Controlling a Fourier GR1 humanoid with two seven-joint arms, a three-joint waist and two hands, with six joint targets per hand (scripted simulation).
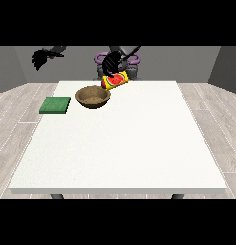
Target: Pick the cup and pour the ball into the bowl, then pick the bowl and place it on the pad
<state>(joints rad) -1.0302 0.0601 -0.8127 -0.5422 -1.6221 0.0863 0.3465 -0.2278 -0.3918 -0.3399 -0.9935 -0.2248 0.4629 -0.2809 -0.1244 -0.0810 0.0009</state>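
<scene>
now the hand at the view's right [111, 62] grips the tilted cup [115, 81] over the bowl [93, 96]; pouring underway, then bowl to pad [55, 105].

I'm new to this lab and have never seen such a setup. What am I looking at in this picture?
The camera stands across a white table and faces a humanoid robot, small at the top. It has two arms with black hands. The hand nearer the view's right holds a yellow and red cup, tipped on its side just above and beside a brown bowl. The hand at the view's left is raised off to the side, holding nothing. A green pad lies left of the bowl. No ball is visible.
</scene>
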